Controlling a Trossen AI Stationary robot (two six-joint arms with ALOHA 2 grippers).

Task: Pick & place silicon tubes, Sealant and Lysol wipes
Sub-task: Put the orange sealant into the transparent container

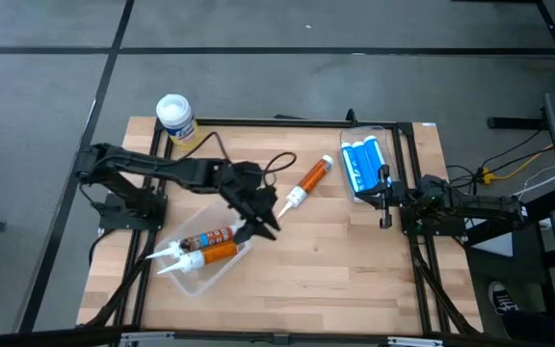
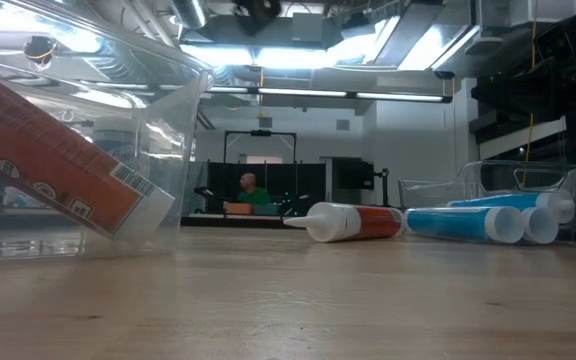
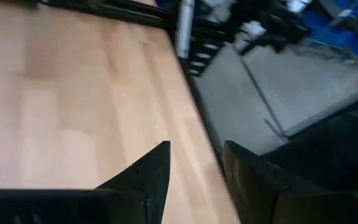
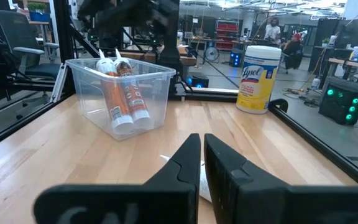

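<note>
Risk first: left hand (image 1: pixel 261 224) hangs over the near corner of the clear plastic bin (image 1: pixel 222 268) that already holds two orange sealant tubes with white nozzles (image 1: pixel 203 246). Its dark fingers (image 3: pixel 146 177) stand apart with only bare wooden counter (image 1: pixel 335 270) showing between them, pinching nothing. A careless swing from here could clip the bin's rim and tip or shove it, since the tubes lie slanted and poke over the edge. The loose black cable (image 1: pixel 276 164) near the arm might also snag.

One more orange tube (image 1: pixel 308 182) lies flat on the counter just beyond the left hand, toward the middle, apart from it. Blue tubes (image 1: pixel 363 164) sit in a second clear tray (image 1: pixel 347 145) by the right arm.

Yellow Lysol wipes canister with round white lid (image 1: pixel 174 117) stands upright at the far left corner of the counter, well apart from the left hand, behind its arm. Reaching back for it risks knocking it over.

Right hand (image 1: pixel 385 200) waits at the right edge, fingers pressed together, empty.
</note>
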